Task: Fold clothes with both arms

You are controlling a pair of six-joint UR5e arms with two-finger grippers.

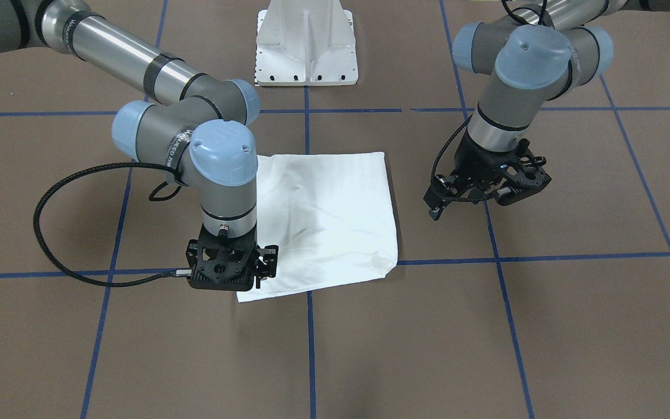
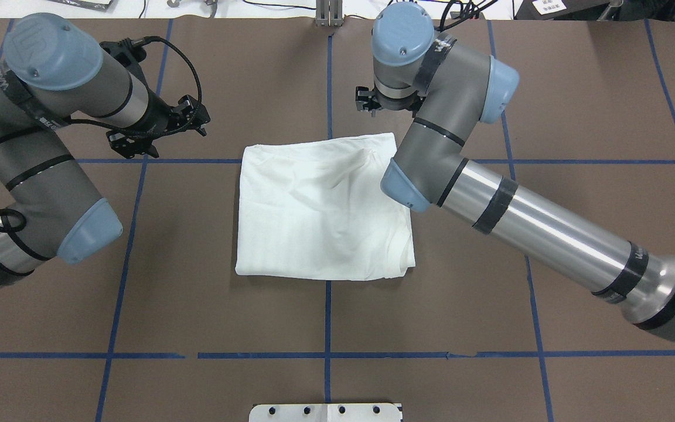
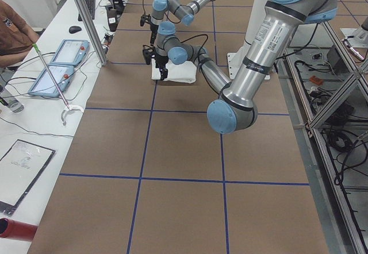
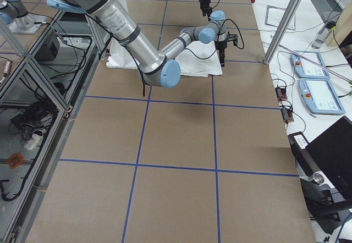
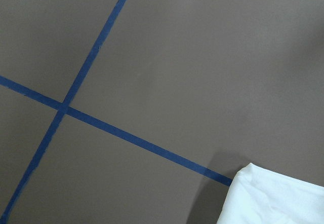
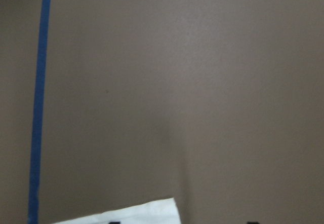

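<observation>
Right tool (image 1: 225, 269): fingers wide apart, over 1 corner of the shirt (image 1: 329, 215); contact unclear. Left tool (image 1: 485, 186): fully open, beside cloth, apart. Shirt: white, soft, creased rectangle, flat on matte brown tabletop (image 1: 573, 331).

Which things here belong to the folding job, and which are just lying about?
Job: white T-shirt, already folded into a rectangle; left gripper, off to its side; right gripper, over one corner.
Lying about: white pedestal base; two teach pendants; red cylinder.
</observation>
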